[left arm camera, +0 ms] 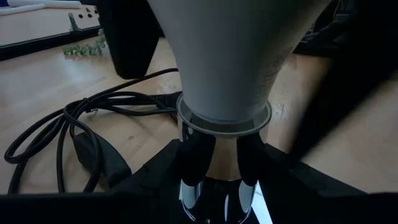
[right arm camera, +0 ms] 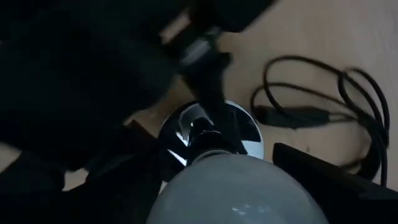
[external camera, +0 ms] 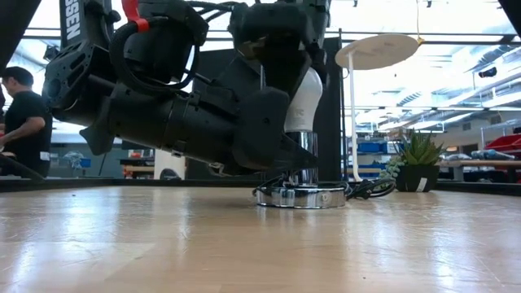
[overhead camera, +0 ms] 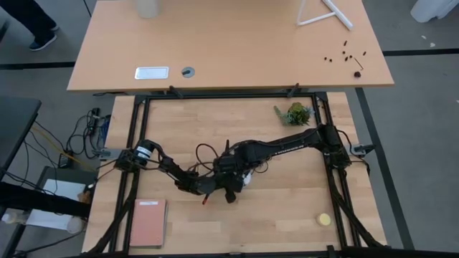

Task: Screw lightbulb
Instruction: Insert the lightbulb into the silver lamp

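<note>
Lightbulb (external camera: pixel 304 102) upright in silvery base (external camera: pixel 300 196) at counter (external camera: pixel 260 244) centre, left gripper (left arm camera: pixel 216 163) clasping socket stem, right gripper (right arm camera: pixel 249 162) apparently open above bulb

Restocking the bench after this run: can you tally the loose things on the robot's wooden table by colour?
White pear-shaped lightbulb: 1
Silvery round lamp base with black cord: 1
Green small potted plant: 1
Yellow flat round disc: 1
Pink flat notebook: 1
Total: 5

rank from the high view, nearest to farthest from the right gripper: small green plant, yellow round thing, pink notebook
The right gripper is at table centre.
1. Small green plant, toward the far right corner.
2. Yellow round thing, near right.
3. Pink notebook, near left; too close to the yellow thing to rank firmly.
</note>
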